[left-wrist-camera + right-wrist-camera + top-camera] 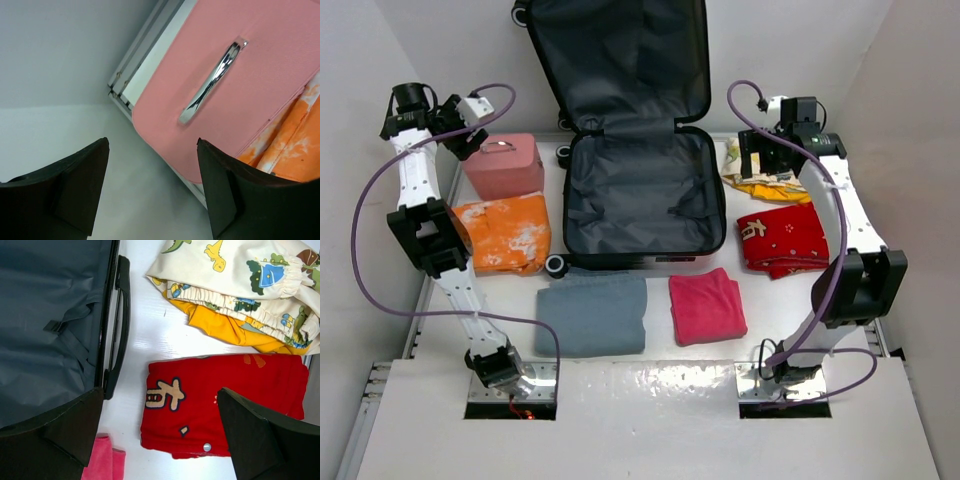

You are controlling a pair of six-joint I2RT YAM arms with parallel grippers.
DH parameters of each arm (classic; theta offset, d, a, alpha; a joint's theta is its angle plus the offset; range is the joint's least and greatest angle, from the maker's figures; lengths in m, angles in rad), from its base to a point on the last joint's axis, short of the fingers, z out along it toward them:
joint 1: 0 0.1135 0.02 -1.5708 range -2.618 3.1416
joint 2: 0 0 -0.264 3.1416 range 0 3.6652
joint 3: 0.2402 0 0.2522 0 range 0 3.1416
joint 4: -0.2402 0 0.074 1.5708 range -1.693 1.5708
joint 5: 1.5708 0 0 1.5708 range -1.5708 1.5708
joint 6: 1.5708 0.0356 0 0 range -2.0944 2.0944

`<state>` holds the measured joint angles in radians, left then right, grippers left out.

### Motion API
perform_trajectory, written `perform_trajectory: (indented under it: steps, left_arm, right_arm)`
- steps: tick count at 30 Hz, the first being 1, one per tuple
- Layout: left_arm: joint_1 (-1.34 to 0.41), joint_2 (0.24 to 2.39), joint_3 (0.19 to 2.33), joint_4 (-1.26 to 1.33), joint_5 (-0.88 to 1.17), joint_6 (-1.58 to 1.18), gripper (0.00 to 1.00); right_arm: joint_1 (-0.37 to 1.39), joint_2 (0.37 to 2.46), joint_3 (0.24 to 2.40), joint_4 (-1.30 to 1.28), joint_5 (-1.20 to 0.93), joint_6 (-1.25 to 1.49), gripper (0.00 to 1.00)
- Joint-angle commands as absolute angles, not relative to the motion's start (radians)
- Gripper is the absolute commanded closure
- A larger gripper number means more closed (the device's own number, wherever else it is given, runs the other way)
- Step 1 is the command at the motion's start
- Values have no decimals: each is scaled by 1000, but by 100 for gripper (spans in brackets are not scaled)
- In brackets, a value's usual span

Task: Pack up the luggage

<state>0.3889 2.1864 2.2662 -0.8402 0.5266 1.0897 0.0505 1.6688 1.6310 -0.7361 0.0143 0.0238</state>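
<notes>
The luggage (638, 200) lies open in the middle of the table, its dark grey lining up and its lid (617, 60) propped against the back wall. Its lining and side handle show in the right wrist view (45, 320). My left gripper (460, 135) is open and empty, raised beside the pink case (503, 164), whose chrome handle shows in the left wrist view (212, 82). My right gripper (760, 160) is open and empty, raised over the red folded garment (220, 400) and the dinosaur-print garment (240, 285).
An orange folded cloth (505, 235) lies left of the luggage. A grey folded garment (592, 315) and a pink towel (707, 305) lie in front of it. A yellow garment (225, 327) lies under the dinosaur print. White walls close off the left, right and back.
</notes>
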Motion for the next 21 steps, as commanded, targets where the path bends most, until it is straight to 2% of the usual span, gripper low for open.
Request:
perform_trajectory:
  steps: [1, 8, 21]
  left_arm:
    - [391, 2207, 2273, -833, 629, 1146, 25]
    - [382, 2226, 2243, -842, 650, 1164, 29]
    - [331, 2275, 2252, -851, 716, 1120, 47]
  right_arm:
    - [58, 1677, 1664, -707, 14, 11, 6]
    - [60, 1680, 1661, -707, 29, 11, 6]
    - [61, 1681, 1655, -706, 35, 8, 6]
